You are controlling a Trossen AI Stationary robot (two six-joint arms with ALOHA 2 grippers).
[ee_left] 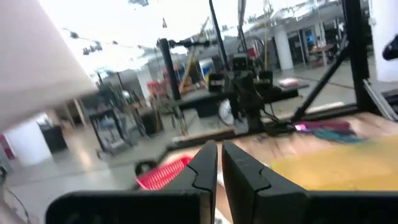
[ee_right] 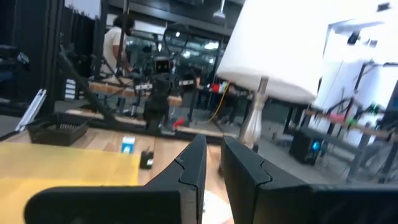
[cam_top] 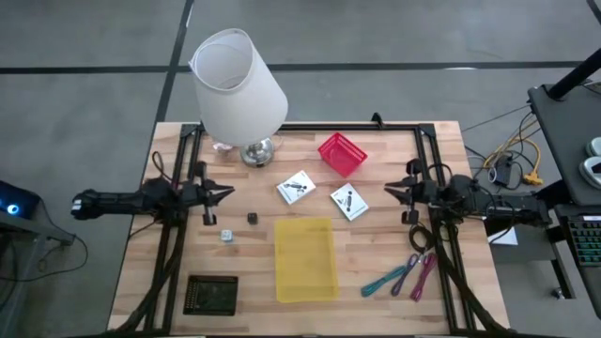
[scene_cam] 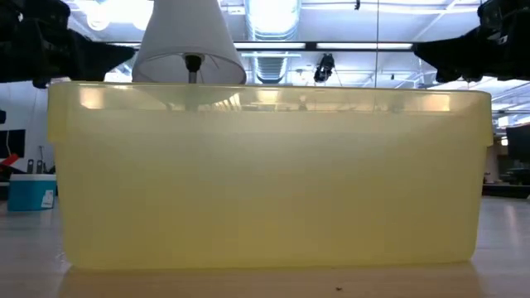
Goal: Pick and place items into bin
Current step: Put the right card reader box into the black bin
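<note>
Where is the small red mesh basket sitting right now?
In the high view, the small red mesh basket sits at the table's far middle, right of the white lamp and just beyond the two white square cards.

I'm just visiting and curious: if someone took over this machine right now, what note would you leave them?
Left gripper: shut, empty, raised at the table's left side.
Right gripper: nearly shut, empty, raised at the right side.
Yellow bin: centre front, looks empty.
Two cards lie behind the bin; two cubes to its left; strips to its right.
Done: nothing binned.
Left: everything.
</note>
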